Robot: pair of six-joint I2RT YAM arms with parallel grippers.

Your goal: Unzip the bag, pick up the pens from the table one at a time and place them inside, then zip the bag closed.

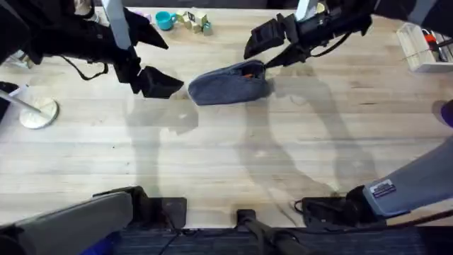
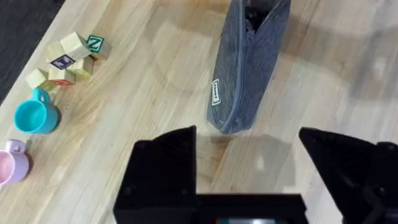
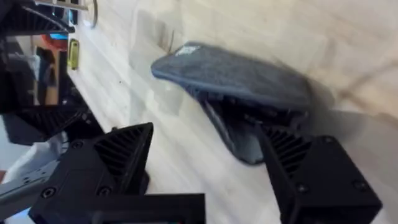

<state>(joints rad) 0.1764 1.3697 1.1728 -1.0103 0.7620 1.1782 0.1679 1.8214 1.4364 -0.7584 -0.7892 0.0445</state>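
A grey-blue fabric bag [image 1: 230,83] is seen lying on a light-wood table [image 1: 226,156], toward the far side and near the middle. Its zipper is partly undone at the right end, and dark contents with a reddish tip can be made out inside the gap in the overhead view.

The left pincer [image 1: 157,82] is held just to the left of the bag, close to it but apart from it. In the left wrist view its two black fingers [image 2: 165,168] are spread wide, with nothing between them, and the closed end of the bag [image 2: 245,68] with a small white label is seen beyond them.

The right pincer [image 1: 263,44] is positioned above the far right end of the bag. In the right wrist view its fingers [image 3: 118,155] are spread wide, and the gaping mouth of the bag [image 3: 239,87] lies between and just beyond them; whether a finger touches the fabric cannot be told.

At the far edge of the table, a teal cup [image 1: 165,20] and a cluster of wooden blocks [image 1: 195,20] are placed well apart from the bag. A pink cup [image 2: 11,163] is seen beside the teal one in the left wrist view.
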